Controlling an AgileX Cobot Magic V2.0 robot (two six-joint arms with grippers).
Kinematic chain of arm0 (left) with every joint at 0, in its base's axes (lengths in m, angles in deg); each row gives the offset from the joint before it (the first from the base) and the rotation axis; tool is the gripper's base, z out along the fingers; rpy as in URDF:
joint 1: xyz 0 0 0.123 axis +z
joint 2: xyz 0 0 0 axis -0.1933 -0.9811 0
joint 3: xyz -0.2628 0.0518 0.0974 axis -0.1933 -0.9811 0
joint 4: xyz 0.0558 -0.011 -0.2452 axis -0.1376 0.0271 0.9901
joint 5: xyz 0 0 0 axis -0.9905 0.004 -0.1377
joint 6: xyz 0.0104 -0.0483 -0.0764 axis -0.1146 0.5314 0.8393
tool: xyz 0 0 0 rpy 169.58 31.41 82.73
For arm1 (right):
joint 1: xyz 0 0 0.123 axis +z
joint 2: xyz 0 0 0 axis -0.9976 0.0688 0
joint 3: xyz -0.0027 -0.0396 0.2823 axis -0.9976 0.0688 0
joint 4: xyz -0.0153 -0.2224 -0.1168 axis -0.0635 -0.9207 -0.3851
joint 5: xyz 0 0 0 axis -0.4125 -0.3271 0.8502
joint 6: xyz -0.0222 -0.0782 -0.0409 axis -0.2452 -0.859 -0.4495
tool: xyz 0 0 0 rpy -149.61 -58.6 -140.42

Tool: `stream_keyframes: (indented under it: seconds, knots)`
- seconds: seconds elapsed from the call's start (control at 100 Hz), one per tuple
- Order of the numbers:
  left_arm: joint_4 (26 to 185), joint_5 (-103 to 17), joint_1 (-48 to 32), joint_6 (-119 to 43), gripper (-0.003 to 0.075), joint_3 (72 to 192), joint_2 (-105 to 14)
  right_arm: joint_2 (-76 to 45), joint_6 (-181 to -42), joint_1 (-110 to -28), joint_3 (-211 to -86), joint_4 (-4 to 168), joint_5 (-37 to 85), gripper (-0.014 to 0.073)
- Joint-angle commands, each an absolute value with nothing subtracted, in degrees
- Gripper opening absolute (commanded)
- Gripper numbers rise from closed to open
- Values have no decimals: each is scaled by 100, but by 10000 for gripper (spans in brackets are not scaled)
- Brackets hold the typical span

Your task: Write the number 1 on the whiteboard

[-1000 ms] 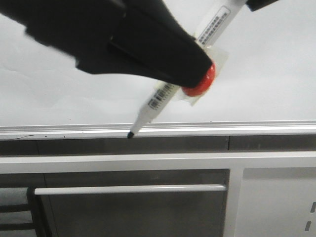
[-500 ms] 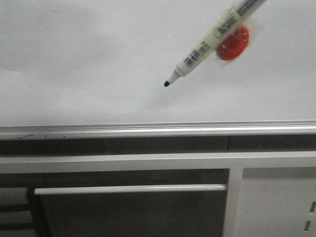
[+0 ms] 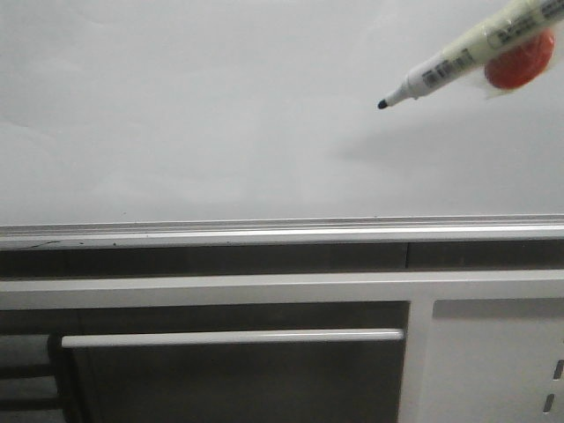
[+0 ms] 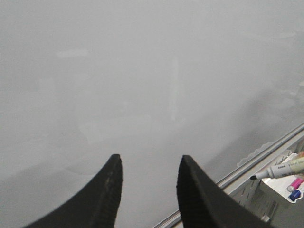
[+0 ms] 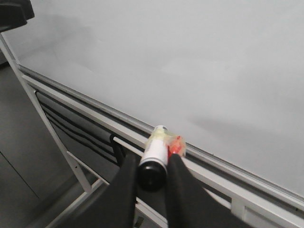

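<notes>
1. We see our right gripper (image 5: 151, 176) only from its own wrist camera: its two black fingers (image 5: 126, 190) are clamped on the barrel of a white marker pen (image 5: 154, 156) with a black end cap, and a round red-orange disc (image 5: 176, 146) is taped to the barrel under yellowish tape.
2. In the front view the same pen (image 3: 458, 62) enters from the upper right corner and slants down to the left, its black tip (image 3: 382, 104) before the large pale grey-white glossy whiteboard (image 3: 194, 115); we cannot tell whether the tip touches the surface.
3. The pen's soft shadow lies on the board just below and right of the tip.
4. Our left gripper (image 4: 148, 190) faces the whiteboard (image 4: 142, 80) with its two black ribbed fingers (image 4: 107, 194) apart and nothing between them.
5. The number 1 is nowhere on the board: the surface around the tip and to its left is unmarked in every view.
6. The board's silver aluminium lower rail (image 3: 282, 231) runs the full width below the tip, well apart from it.
7. Beneath the rail stand grey metal cabinet panels (image 3: 493, 352) with a horizontal white bar handle (image 3: 233, 337).
8. Beyond the rail, the left wrist view shows a tray (image 4: 280, 183) holding a pink marker (image 4: 295, 183) and a blue one (image 4: 297, 193).
</notes>
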State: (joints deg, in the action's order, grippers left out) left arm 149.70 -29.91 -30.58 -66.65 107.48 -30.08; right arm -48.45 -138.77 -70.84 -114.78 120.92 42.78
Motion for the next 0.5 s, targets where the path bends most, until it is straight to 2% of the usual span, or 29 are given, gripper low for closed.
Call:
stream_keyframes:
  seconds: [0.0, 0.3, 0.49]
  knots:
    - [15028, -2779, -3052, -6617, 239, 10887, -2963, -4827, -13943, -7075, -11593, 12469, 4015, -52]
    - [15028, -2471, -3052, -6617, 239, 10887, -2963, -4695, -14099, -7075, -11512, 12833, 3989, -44]
    - [15060, -2463, -3052, -6617, 239, 10887, -2963, -4695, -15187, -7071, -11264, 13802, 3705, -42]
